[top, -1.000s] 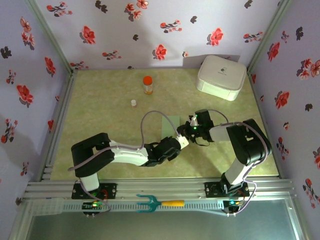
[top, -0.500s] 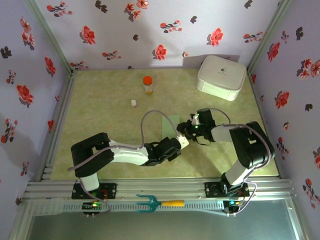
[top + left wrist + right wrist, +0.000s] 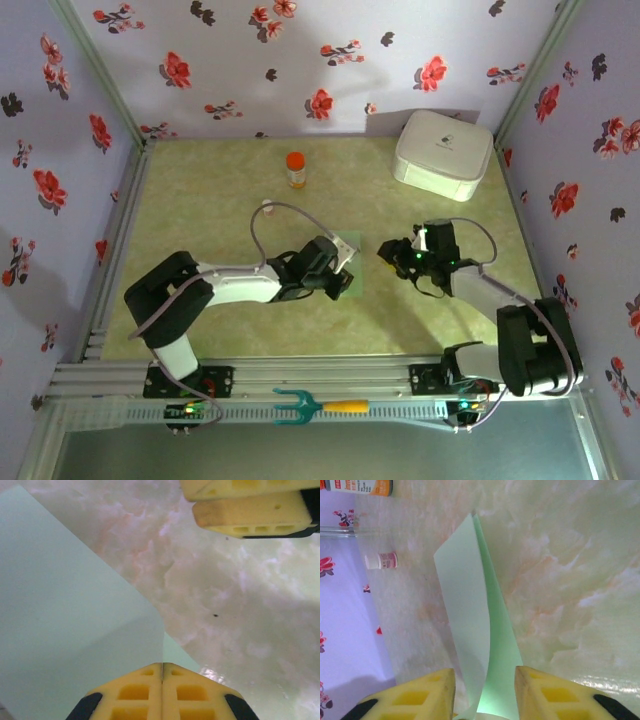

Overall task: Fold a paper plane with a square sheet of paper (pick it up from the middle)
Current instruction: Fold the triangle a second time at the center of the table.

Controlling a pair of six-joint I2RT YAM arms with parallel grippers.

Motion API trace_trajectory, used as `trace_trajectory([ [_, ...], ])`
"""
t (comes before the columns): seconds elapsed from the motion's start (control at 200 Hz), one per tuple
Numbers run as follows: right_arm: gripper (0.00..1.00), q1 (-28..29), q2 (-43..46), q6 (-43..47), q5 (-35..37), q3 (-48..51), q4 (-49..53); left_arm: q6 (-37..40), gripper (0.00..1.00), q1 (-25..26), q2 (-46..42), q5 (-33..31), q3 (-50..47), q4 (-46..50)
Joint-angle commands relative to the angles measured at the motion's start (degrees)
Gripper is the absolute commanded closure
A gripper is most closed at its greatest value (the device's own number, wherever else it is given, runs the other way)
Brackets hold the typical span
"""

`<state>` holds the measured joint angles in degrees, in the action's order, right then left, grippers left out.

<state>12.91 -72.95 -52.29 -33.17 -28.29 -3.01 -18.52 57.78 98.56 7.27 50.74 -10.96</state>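
Left gripper (image 3: 162, 666) is pinching the half-folded sheet (image 3: 65, 620) tight at its fingertips, while the right gripper (image 3: 484, 672) is hovering with jaws parted, the sheet just ahead of them, so on that single pinch the loose flap could be springing open or skewing.

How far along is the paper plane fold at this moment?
Done: the square sheet of paper is partly raised off the table and doubled over, with two layers showing in the right wrist view. In hand: the left tool is shut on the sheet; the right tool is open, facing the sheet without gripping it. Left: no pressed crease, nose point or wings show, so nearly all the folding remains.
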Motion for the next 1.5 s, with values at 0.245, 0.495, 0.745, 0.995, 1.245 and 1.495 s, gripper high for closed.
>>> trace_trajectory([
  [0.245,0.89,2.90,-0.51,-1.59,-3.26,4.04,-0.81,-5.82,1.00,-1.35,-0.15,5.13,-0.29,-4.69],
  [0.495,1.00,8.93,-4.95,-2.59,-1.83,2.57,-3.25,-5.78,1.00,-1.53,-0.21,4.33,-0.29,-4.21],
  [0.745,1.00,9.95,-7.70,-4.84,-2.57,3.42,-8.04,-5.45,1.00,-1.66,-0.39,4.33,-0.41,-3.72],
  [0.995,1.00,10.12,-9.82,-3.63,-1.61,2.95,-5.83,-5.55,0.99,-1.66,-0.39,4.33,-0.51,-3.71],
  [1.245,1.00,10.20,-11.79,1.51,3.54,1.52,3.44,-6.10,0.98,-2.35,0.21,4.48,-0.47,-3.18],
  [1.495,1.00,10.20,-10.75,2.54,5.40,1.02,5.62,-6.57,0.97,-4.64,1.61,4.47,-0.53,-2.11],
])
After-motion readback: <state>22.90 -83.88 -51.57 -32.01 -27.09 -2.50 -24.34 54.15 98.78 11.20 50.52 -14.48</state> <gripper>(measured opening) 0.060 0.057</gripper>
